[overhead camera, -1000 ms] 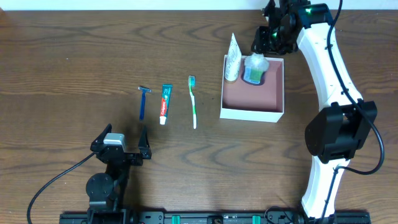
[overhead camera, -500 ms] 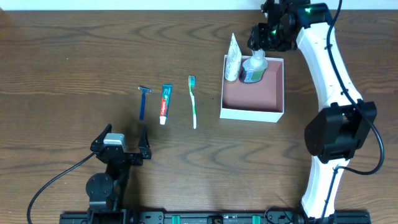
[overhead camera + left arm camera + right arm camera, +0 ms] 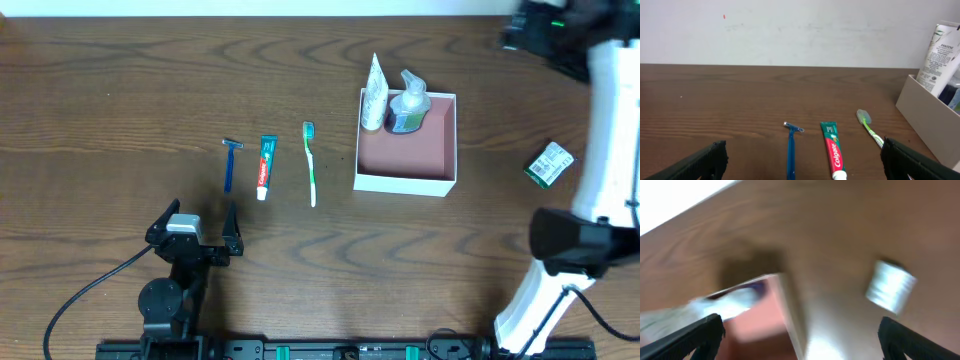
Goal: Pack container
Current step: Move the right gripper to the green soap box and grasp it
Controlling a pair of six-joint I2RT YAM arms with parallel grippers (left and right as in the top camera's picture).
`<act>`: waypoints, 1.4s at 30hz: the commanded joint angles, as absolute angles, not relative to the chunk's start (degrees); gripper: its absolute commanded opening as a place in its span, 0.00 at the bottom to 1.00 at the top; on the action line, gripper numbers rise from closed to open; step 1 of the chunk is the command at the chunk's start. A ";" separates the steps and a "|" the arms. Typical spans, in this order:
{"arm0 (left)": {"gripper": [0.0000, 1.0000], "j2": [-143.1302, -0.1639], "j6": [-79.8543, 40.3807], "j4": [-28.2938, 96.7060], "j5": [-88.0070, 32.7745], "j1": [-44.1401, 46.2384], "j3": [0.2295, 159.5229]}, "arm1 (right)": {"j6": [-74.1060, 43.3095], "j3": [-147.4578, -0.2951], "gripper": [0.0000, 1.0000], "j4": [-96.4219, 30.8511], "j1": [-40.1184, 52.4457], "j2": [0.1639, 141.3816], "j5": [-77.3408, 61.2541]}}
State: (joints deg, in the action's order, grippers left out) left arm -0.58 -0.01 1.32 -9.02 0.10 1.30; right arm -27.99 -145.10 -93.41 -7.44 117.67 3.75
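The container [image 3: 404, 183], a shallow white box with a pink inside, sits right of the table's middle. A white tube [image 3: 373, 94] and a pump bottle [image 3: 408, 104] stand at its far wall. On the wood to its left lie a green toothbrush [image 3: 310, 164], a toothpaste tube [image 3: 266, 166] and a blue razor [image 3: 230, 166]. My left gripper [image 3: 199, 220] rests open near the front edge, just in front of the razor [image 3: 791, 152] and the toothpaste [image 3: 833, 151]. My right gripper [image 3: 800, 328] is open and holds nothing. It is blurred, above the table, well right of the container.
A small green-and-white carton [image 3: 551, 163] lies on the table right of the container and shows blurred in the right wrist view [image 3: 890, 286]. The right arm [image 3: 610, 130] runs along the right side. A pale wall stands behind the table's far edge.
My right gripper opened and let go of the pump bottle, which now stands in the container. The arm swung up and to the right, uncovering the small carton.
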 commanded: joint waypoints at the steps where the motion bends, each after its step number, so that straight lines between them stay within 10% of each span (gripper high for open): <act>1: 0.98 -0.23 0.32 3.14 -9.85 -0.10 0.23 | -40.82 -141.93 0.99 -96.47 -10.96 118.17 11.57; 42: 0.98 -0.23 0.32 3.11 -9.85 -0.10 0.23 | -20.08 -84.27 0.99 -49.45 -25.23 118.19 -1.76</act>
